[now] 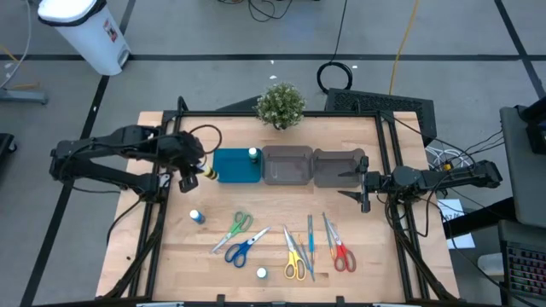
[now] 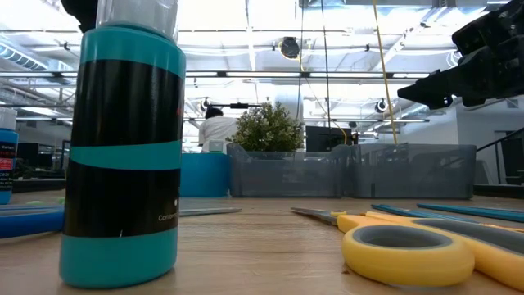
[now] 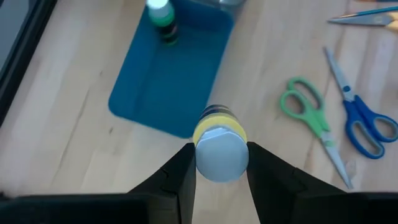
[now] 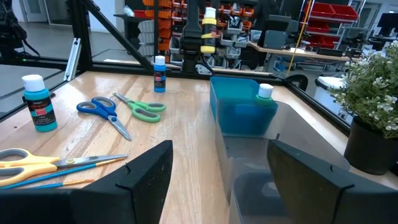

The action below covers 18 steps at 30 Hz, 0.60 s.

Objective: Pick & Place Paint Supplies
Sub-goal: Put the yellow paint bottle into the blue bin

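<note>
Even, bright light from overhead on my feeds; ceiling strips [image 2: 246, 75] glare white in the low view. There the near teal bottle [image 2: 123, 156] and yellow scissors [image 2: 426, 250] look soft. My left wrist view blurs the yellow bottle's cap [image 3: 221, 155].

Both arms are black throughout, built of slim tube-like links joined by thicker rounded joints. The left arm [image 1: 111, 158] has a black cable curling in a loop near its wrist. The right arm [image 1: 444, 176] is one long dark bar with boxy blocks along it. Each arm ends in 2 flat, wedge-shaped black fingers with matte faces; the left pair [image 3: 180, 177] shows straight inner edges, the right pair [image 4: 149, 171] broad, angular outer surfaces.
</note>
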Each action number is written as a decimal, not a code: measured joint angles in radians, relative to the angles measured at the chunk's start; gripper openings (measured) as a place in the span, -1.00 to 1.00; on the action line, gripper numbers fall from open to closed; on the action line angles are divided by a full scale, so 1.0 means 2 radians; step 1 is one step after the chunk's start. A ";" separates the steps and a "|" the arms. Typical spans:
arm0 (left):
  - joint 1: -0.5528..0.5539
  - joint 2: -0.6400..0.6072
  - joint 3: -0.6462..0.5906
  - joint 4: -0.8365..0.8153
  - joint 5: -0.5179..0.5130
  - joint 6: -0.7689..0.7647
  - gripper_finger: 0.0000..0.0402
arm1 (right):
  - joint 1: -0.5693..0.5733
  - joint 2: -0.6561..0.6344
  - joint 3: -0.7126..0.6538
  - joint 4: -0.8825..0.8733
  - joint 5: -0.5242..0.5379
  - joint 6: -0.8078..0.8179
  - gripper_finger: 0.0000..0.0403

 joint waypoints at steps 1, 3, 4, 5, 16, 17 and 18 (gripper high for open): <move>-0.004 0.000 0.000 0.004 0.000 0.000 -0.38 | 0.000 0.000 0.000 0.000 0.000 0.000 0.25; -0.008 0.000 0.000 0.012 -0.004 -0.002 -0.38 | 0.000 0.000 0.000 0.000 0.000 0.000 0.25; -0.010 0.000 0.000 0.012 -0.009 -0.005 -0.38 | 0.000 0.000 0.000 0.000 0.000 0.000 0.25; -0.011 0.000 0.000 0.012 -0.014 -0.009 -0.38 | 0.000 0.000 0.000 0.000 0.000 0.000 0.25; -0.011 0.010 0.000 0.012 -0.037 -0.018 -0.38 | 0.000 0.000 0.000 0.000 0.000 0.000 0.25; -0.011 0.010 0.000 0.012 -0.040 -0.017 -0.38 | 0.000 0.000 0.000 0.000 0.000 0.000 0.25; -0.011 0.010 0.000 0.012 -0.044 -0.015 -0.38 | 0.000 0.000 0.000 0.000 0.000 0.000 0.25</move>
